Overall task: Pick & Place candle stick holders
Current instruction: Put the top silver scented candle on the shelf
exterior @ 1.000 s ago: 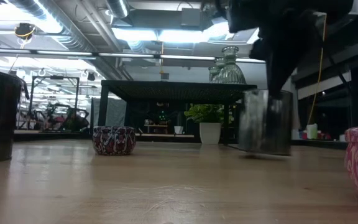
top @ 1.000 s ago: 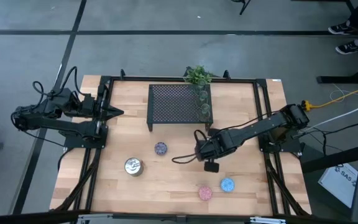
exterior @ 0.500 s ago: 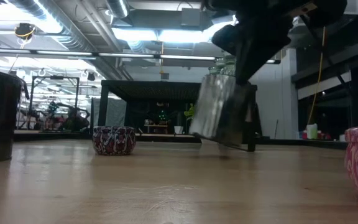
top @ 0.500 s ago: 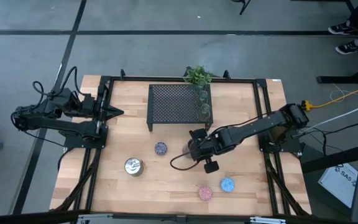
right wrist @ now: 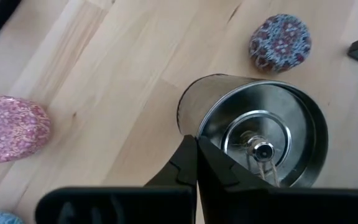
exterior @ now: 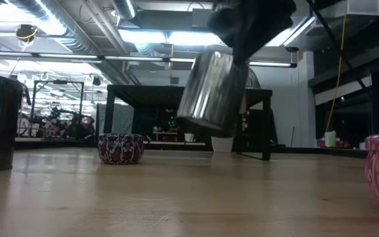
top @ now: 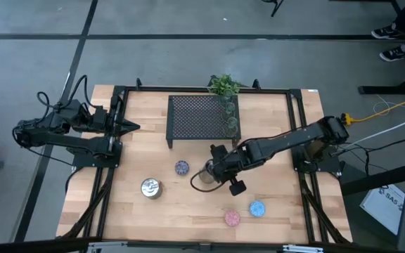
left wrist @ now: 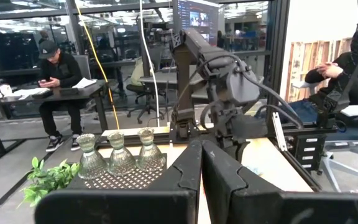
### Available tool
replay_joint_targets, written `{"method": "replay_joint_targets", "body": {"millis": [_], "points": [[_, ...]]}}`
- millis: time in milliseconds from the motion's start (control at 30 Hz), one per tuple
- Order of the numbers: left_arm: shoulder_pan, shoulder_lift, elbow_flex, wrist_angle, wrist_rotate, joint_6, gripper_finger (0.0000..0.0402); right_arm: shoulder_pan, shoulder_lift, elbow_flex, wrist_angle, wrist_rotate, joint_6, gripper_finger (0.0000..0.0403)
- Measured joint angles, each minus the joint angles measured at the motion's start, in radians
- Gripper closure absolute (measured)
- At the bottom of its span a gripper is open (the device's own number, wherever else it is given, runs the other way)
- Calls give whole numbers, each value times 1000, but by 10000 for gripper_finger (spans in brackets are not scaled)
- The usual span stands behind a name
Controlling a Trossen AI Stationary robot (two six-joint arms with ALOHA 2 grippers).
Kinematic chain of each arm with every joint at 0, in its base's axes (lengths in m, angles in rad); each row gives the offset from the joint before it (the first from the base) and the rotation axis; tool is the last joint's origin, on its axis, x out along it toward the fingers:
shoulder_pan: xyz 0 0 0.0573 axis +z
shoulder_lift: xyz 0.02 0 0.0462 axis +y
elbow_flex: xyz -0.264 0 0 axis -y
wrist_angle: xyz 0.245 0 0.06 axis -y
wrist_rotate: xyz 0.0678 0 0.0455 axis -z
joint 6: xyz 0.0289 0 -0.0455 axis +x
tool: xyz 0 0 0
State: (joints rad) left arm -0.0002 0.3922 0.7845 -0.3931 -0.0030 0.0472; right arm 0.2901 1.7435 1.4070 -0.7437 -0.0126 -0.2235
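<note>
My right gripper (top: 215,173) is shut on a shiny silver candle stick holder (exterior: 212,92), which hangs tilted above the table's middle. A second silver holder (top: 151,187) stands on its base toward the near left. On the wood also sit the purple holder (top: 181,167), the pink one (top: 232,218) and the blue one (top: 257,208). Three olive glass cups (left wrist: 120,154) stand on the black mesh rack (top: 201,116). My left gripper (top: 133,127) waits shut at the table's left, pointing level. My right gripper pinches the silver holder's rim (right wrist: 190,127), one finger (right wrist: 180,163) outside the wall and the other inside the open mouth. The fingers slant down from the table's right. The holder is lifted clear of the table and tipped, its open mouth (right wrist: 263,146) turned toward the wrist.
A small green plant (top: 223,85) stands behind the rack at the far edge. The rack's legs (exterior: 266,125) rise from the table behind the lifted holder. Bare wood lies between the purple holder and the near edge.
My right gripper has gone toward the table's left edge and up, rolling its wrist. The silver holder, upright near the table a second ago, is now lifted clear and tipped over at a slant.
</note>
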Motion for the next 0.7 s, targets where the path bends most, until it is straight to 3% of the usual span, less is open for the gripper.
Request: {"method": "replay_joint_targets", "body": {"millis": [700], "points": [[0,0,0,0,0,0,394,-141,-2,389,-320,-44,-219,403]]}}
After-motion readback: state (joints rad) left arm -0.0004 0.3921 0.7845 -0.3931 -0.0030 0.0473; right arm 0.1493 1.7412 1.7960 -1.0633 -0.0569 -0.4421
